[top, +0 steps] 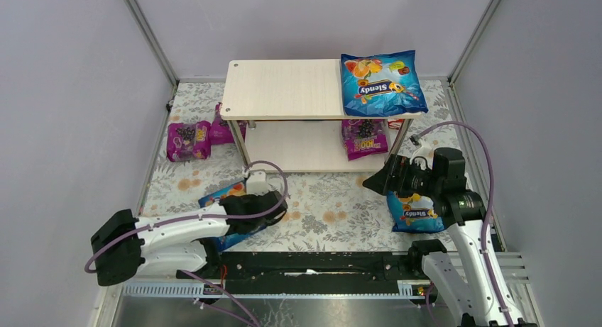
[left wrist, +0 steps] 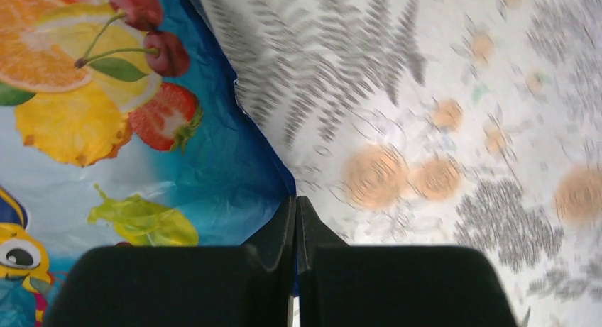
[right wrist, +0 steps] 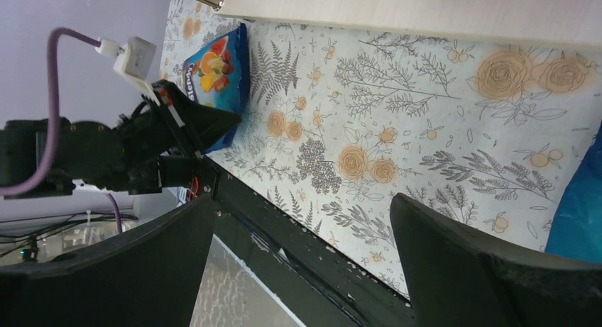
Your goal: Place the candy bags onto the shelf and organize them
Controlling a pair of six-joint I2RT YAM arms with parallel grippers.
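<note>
Seeing my left gripper [left wrist: 295,203] clenched at blue bag [left wrist: 106,128] edge on flowered cloth [left wrist: 426,93], hold unclear to me; right gripper [right wrist: 302,203] released, hovering near shelf [top: 284,89]

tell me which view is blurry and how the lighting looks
left wrist: floral cloth smeared by motion blur, blue bag print sharper; top external: sharp, even light, soft shadow under the shelf top board; right wrist: cloth pattern crisp, its own right gripper dark and slightly soft up close
</note>
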